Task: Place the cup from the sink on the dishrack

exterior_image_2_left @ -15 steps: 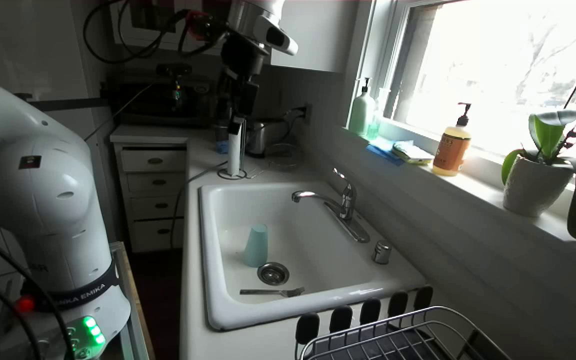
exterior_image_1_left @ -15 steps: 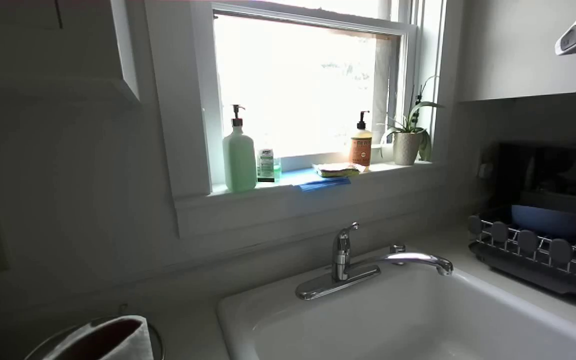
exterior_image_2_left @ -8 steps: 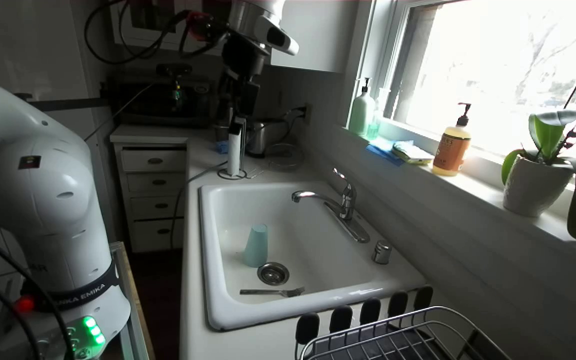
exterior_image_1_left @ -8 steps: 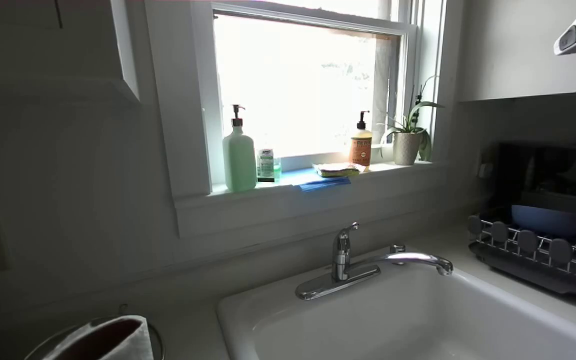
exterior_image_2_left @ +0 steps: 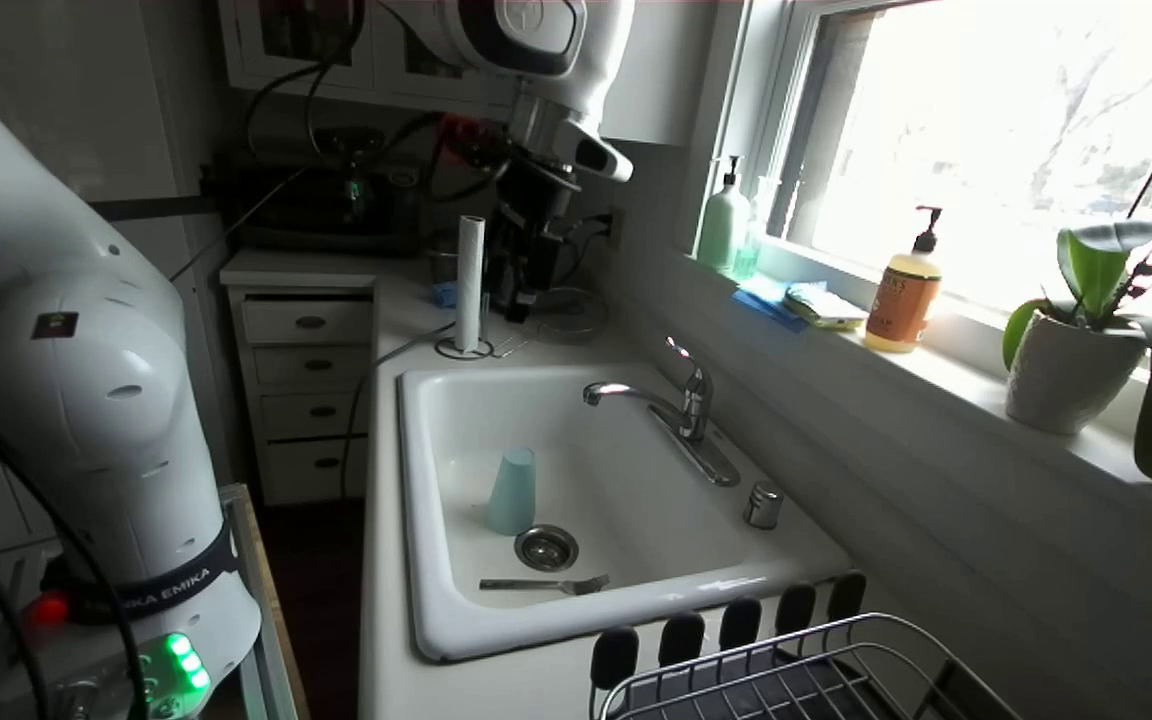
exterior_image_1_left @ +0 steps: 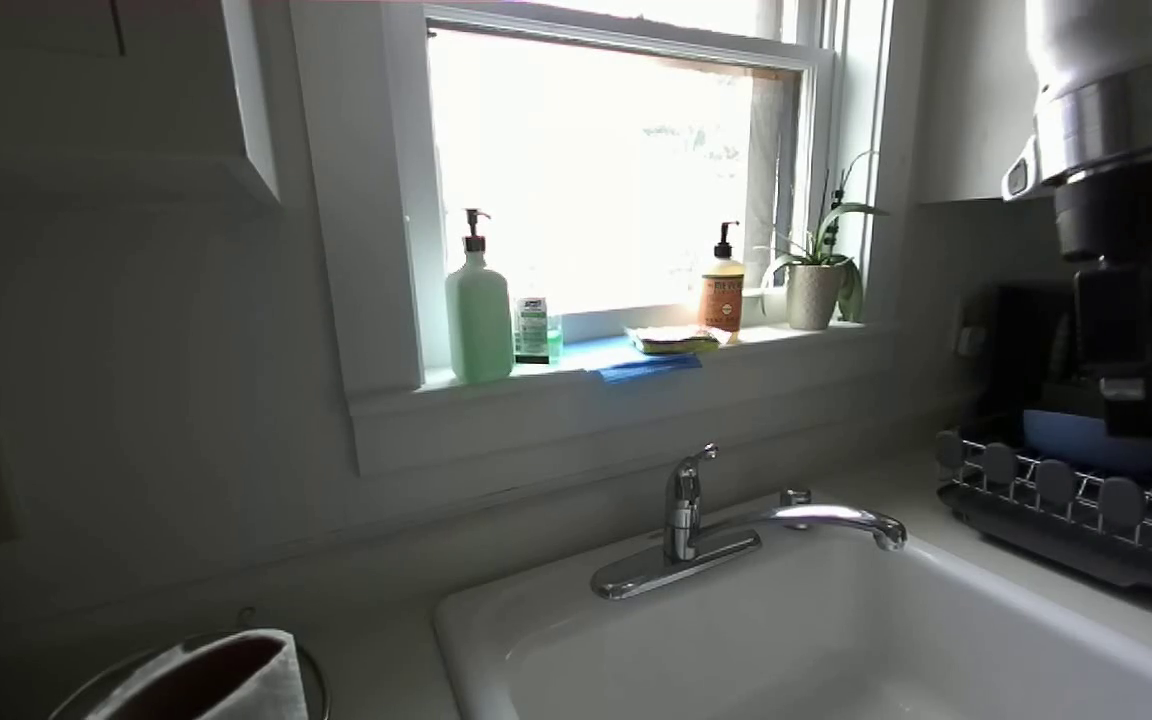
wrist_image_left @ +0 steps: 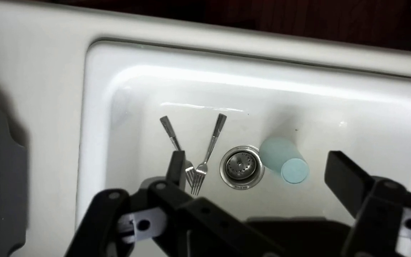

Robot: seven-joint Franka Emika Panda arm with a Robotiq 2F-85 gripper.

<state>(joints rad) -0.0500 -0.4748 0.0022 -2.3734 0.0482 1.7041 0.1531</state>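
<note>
- The cup stands in the sink, narrow end up, so presumably mouth down; in an exterior view it sits just beside the drain, at 11 o'clock from it.
- Judging by its plain, plastic look, it should be light, stiff enough to lift, with slight give under a hard squeeze, and hardly fragile. Its smooth walls may prove slippery; whether they are wet I cannot tell.
- Best hold, I'd say: across opposite sides, at mid-height or a little lower, because the taper could let a high grip ride up and off. Light pressure ought to do.
- The gripper is released: in the wrist view it is spread wide, with nothing clasped. The cup shows within the gap, but well beyond reach, nearer its 4 o'clock side.
- Against 0.5 s ago, the arm now fills the 2 o'clock edge of an exterior view, where only a small piece showed; in an exterior view the gripper has shifted towards 4 o'clock, baring the upper part of the paper roll.
- The cup has not moved, nor has the dishrack on the bench.
</note>
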